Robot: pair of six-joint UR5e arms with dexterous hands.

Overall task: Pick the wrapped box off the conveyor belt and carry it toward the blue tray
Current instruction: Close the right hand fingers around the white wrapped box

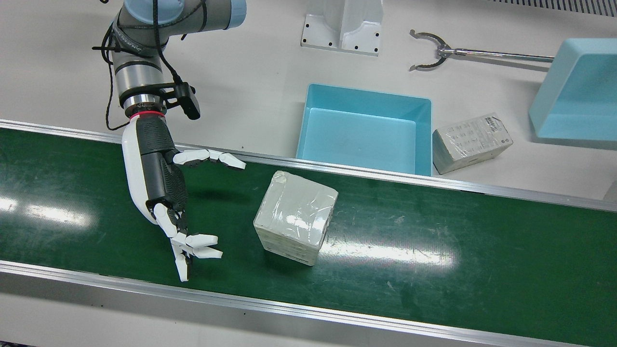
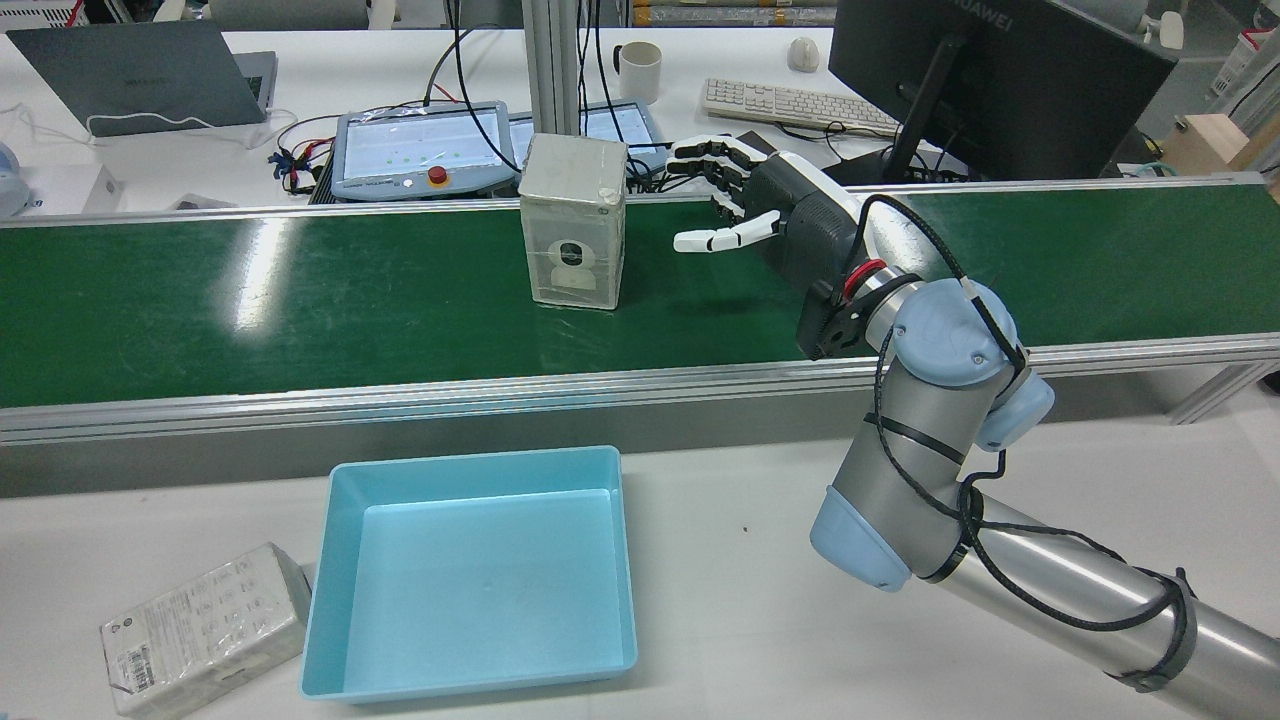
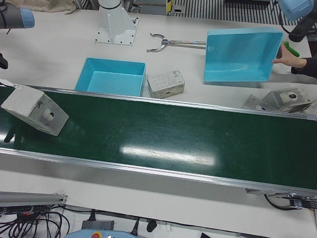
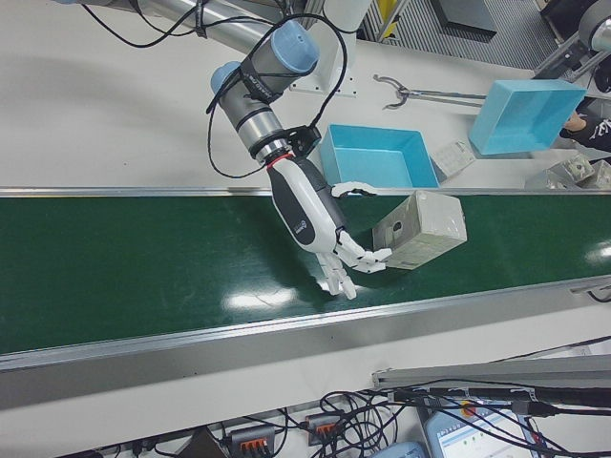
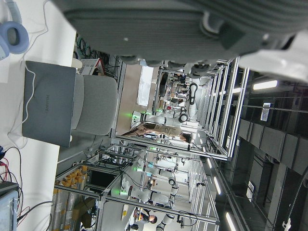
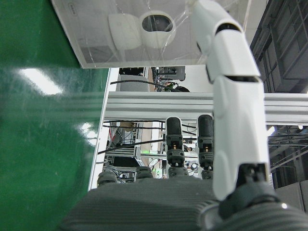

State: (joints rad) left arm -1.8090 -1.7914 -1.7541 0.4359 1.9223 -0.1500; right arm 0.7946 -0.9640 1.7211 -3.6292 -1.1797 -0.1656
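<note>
The box [image 1: 296, 223] stands on the belt [image 1: 434, 255], untouched, with the right hand [image 1: 166, 193] just beside it, fingers [image 1: 202, 246] spread wide. I'd bring the palm square to its near face and close on opposite sides; that wrap looks slippery.

Green conveyor belt [image 1: 434, 250]: wrapped box [image 1: 295, 217] at centre. White table [image 1: 250, 82]: blue tray [image 1: 359, 132]; second wrapped box [image 1: 471, 142] at its 3 o'clock.
</note>
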